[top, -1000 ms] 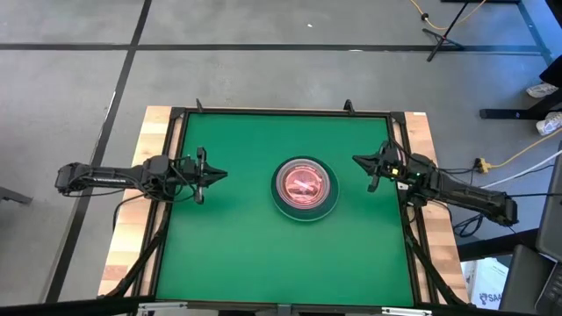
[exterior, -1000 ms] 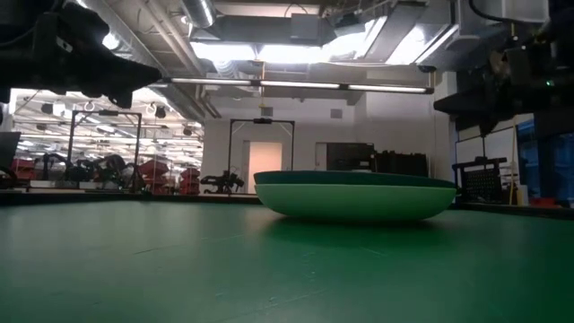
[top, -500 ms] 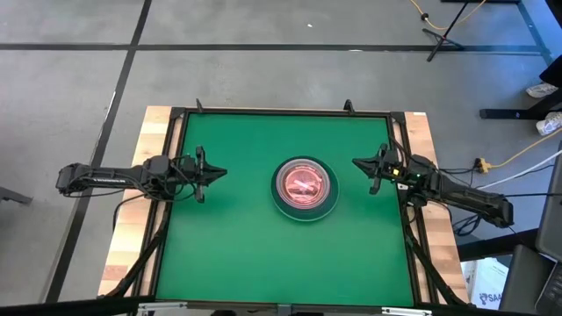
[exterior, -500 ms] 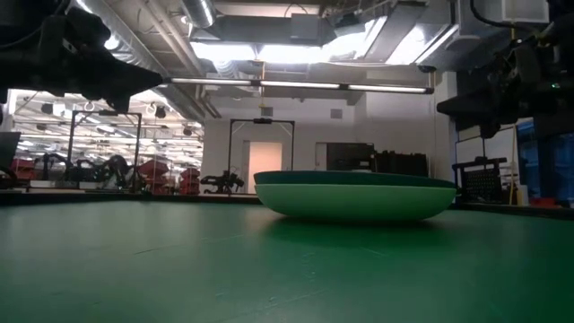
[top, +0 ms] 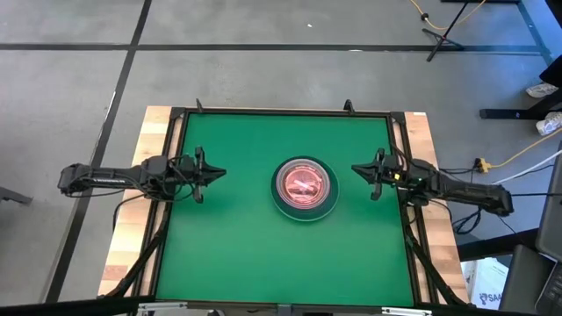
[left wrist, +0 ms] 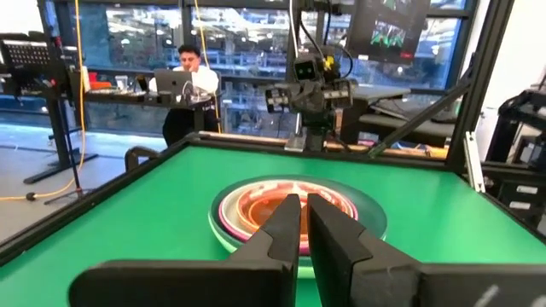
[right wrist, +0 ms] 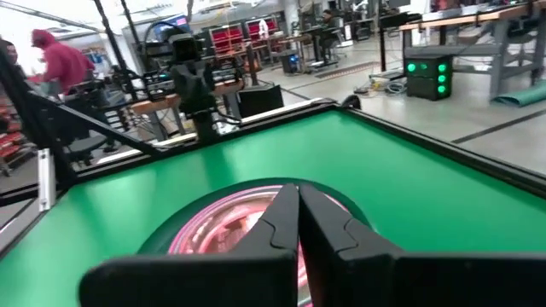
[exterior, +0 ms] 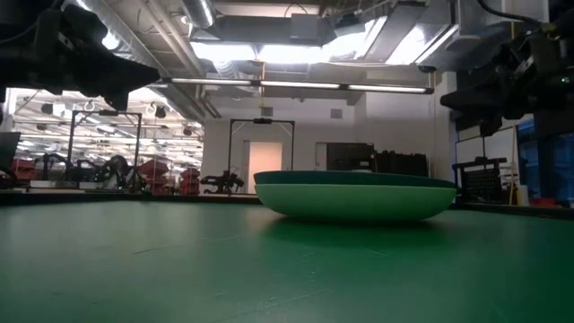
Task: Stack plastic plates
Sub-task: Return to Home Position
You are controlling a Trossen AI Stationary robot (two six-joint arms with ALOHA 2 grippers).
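The plastic plates sit nested in one stack [top: 305,188] at the middle of the green mat: a light green plate at the bottom, a dark green rim above it, and pink and small translucent reddish plates inside. The low view shows the stack [exterior: 355,197] resting on its light green underside. My left gripper [top: 221,174] hovers left of the stack, shut, pointing at it. My right gripper [top: 355,167] hovers to its right, also shut and pointing at it. Both wrist views show the stack [left wrist: 294,205] [right wrist: 247,223] beyond the shut fingers. Neither gripper touches a plate.
A black frame [top: 281,112] edges the green mat, with wooden boards outside it. Bare mat [top: 228,254] lies all around the stack. In the room beyond, a person sits at a laptop [left wrist: 189,72] and another person in red [right wrist: 61,61] stands.
My right arm has swung a little and now lies more level across the table's right edge, with its gripper still pointing at the stack. In the low view it has stayed at about the same height. The plates and my left arm have stayed still.
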